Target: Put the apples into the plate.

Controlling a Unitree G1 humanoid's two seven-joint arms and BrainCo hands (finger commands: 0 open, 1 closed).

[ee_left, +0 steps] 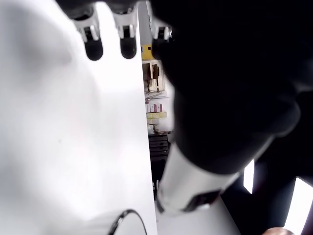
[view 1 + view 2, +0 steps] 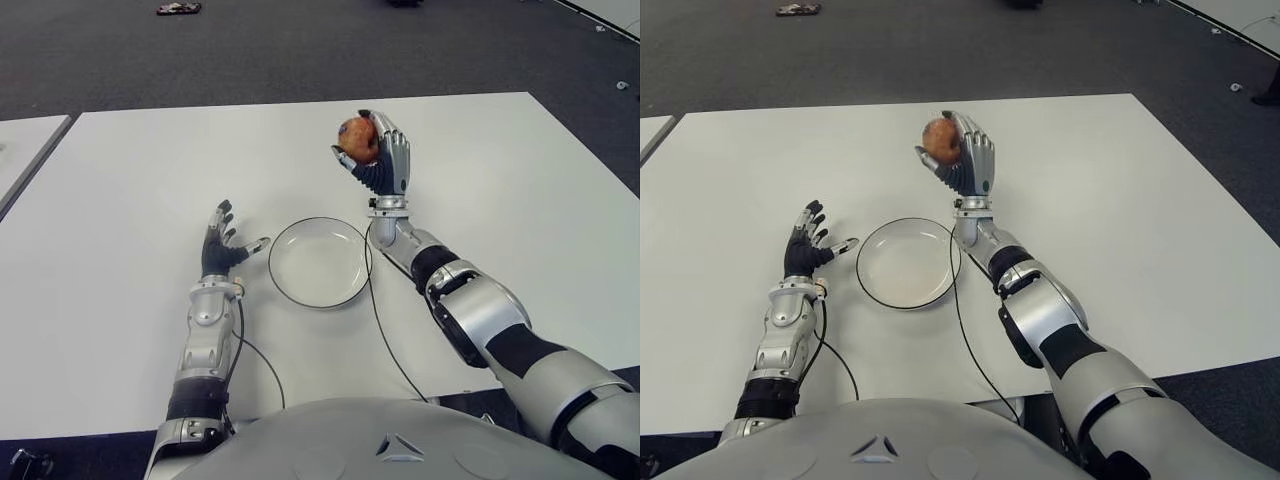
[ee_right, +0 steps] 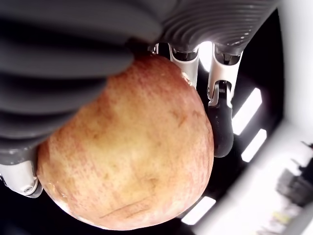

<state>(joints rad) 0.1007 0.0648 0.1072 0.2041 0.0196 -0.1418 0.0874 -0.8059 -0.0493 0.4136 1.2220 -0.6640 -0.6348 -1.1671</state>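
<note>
Matt speckled apple (image 3: 132, 147) skin, ribbed rubbery fingers (image 3: 58, 58), glossy white plate (image 2: 320, 262), smooth matt white table (image 2: 130, 170)

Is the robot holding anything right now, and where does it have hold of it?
Yes. The right hand holds an apple raised beyond the plate, fingers wrapped around its sides. The left hand holds nothing.

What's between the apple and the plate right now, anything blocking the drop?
Nothing visible. The right robot hand holds the apple raised above the table, beyond the plate, which holds nothing. The left robot hand, fingers spread, shows left of the plate, outside its rim.
</note>
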